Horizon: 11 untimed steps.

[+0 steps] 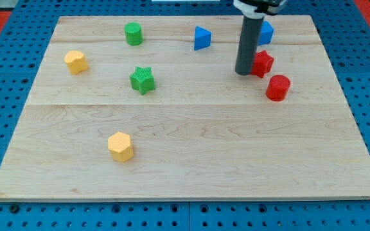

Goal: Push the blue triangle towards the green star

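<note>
Blue triangle [202,38] near board's top, right of centre, apart from all else. Green star [142,79] well to its lower left. My tip [243,72] right of triangle, well apart, touching or just beside red star [262,63]. Rod upright, entering from view's top, partly hiding 2nd blue block [266,32]. No fingers on rod. Red cylinder [278,88] lower right of tip. Green cylinder [133,33] top left; 2 yellow blocks [76,61] [121,146] on left. Board [204,160] pale wood.
</note>
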Each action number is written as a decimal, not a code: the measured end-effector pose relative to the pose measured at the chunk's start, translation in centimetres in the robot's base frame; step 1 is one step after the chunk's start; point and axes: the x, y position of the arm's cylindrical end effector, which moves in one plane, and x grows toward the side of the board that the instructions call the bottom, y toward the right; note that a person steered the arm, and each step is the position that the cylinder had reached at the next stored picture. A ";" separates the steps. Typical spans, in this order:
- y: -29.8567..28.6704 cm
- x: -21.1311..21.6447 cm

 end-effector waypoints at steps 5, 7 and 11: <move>-2.6 -5.5; -4.6 -13.3; -14.0 -2.2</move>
